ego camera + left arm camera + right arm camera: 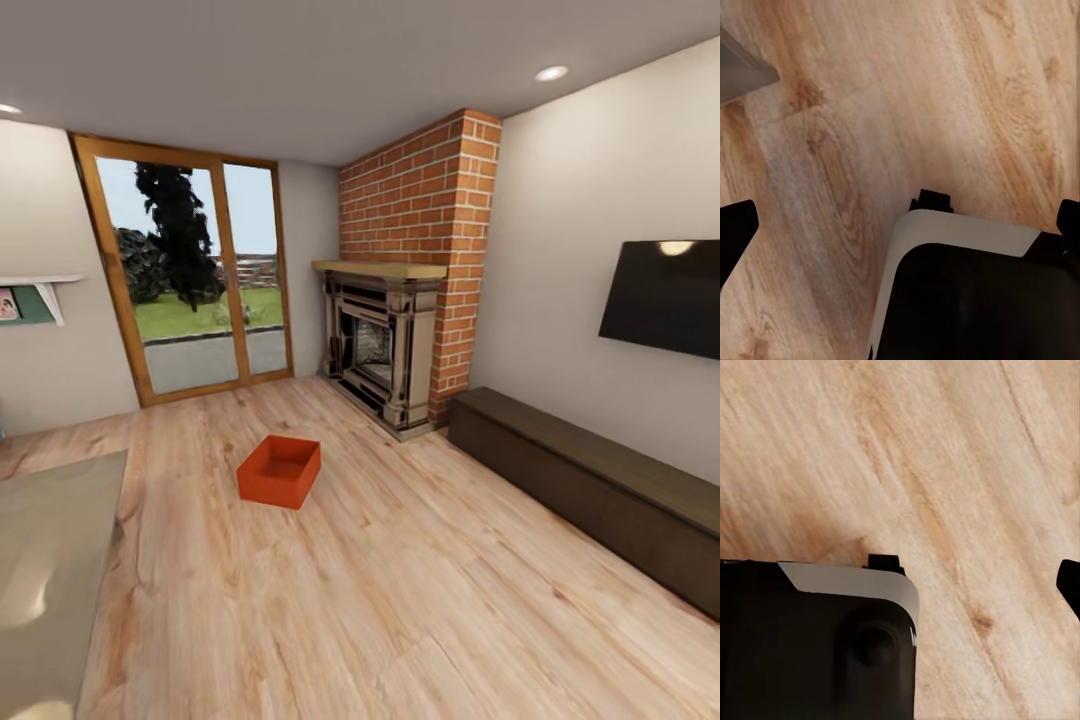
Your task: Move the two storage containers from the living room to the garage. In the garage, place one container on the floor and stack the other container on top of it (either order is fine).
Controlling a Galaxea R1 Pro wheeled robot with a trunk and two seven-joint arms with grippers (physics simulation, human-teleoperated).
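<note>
I am in the living room, and the garage is out of view. One red-orange open-top storage container (280, 470) sits empty on the light wood-plank floor (400, 600), a few steps ahead and slightly left of centre. In the left wrist view my left gripper (901, 229) is open, its black fingertips (735, 232) wide apart over the planks and holding nothing. In the right wrist view my right gripper (900, 585) also hangs above the planks, with one fingertip (1071, 585) at the picture's edge and nothing in it. Both are far from the container.
A brick chimney (420, 200) over a dark fireplace (380, 345) stands at the back. Wood-framed glass doors (190, 270) are back left. A long dark bench (590, 480) runs along the right wall under a TV (665, 297). A grey tabletop (50, 570) is close on my left.
</note>
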